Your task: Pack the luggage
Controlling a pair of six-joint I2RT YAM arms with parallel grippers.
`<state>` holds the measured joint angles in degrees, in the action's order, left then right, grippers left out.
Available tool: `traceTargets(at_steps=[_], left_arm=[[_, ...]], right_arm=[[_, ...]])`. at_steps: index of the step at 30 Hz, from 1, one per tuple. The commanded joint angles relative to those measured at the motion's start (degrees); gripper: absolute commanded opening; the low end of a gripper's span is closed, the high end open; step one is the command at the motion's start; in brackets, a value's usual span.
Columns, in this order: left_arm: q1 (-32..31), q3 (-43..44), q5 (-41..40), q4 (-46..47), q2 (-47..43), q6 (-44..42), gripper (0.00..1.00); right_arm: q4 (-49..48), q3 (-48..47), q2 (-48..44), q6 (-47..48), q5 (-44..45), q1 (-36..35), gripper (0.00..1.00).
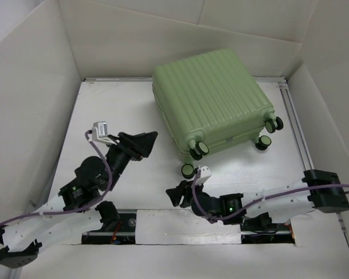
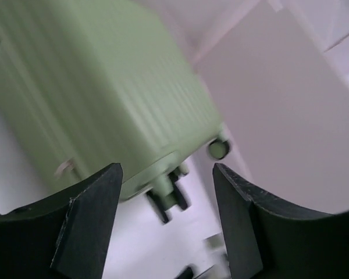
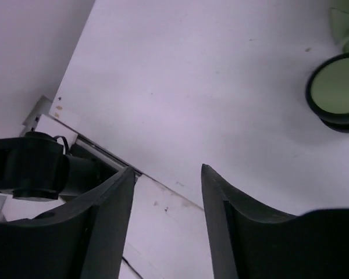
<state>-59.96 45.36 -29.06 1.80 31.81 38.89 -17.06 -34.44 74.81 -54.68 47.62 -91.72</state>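
Blurry luggage [image 2: 104, 87] beyond left fingers [image 2: 87, 226]

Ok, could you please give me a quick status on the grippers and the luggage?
Left gripper open, empty. Right gripper open, empty, near a wheel. Luggage closed, lying flat. No obstruction seen.

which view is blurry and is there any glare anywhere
Left wrist: the luggage is smeared, the fingers crisp. Top external: sharp, evenly lit, no glare, faint shadows. Right wrist: dark fingers, a wheel slightly soft at the right edge.
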Motion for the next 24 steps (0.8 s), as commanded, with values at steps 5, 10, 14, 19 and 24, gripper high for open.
traceTargets(at_steps=[5, 10, 14, 19, 24], left_arm=[[0.0, -16.9, 0.7, -4.2, 2.6, 5.8, 0.50], [0.0, -19.6, 7.0, 3.4, 7.9, 2.4, 0.39], [0.0, -18.4, 10.9, 8.5, 15.0, -1.1, 0.35], [0.0, -14.4, 11.7, 12.3, 23.6, -4.5, 0.36], [-0.5, -11.9, 7.7, 13.1, 29.9, -6.7, 0.36]], right_arm=[[29.1, -8.5, -13.4, -4.4, 6.2, -0.5, 0.03], [43.9, -17.1, -16.3, -4.4, 12.5, -0.5, 0.19], [51.9, -24.2, -16.9, -1.9, 12.5, 2.9, 0.56], [46.3, -24.2, -18.1, 9.5, 2.8, 13.3, 0.69], [44.8, -25.0, -17.3, 15.3, -5.8, 22.4, 0.75]])
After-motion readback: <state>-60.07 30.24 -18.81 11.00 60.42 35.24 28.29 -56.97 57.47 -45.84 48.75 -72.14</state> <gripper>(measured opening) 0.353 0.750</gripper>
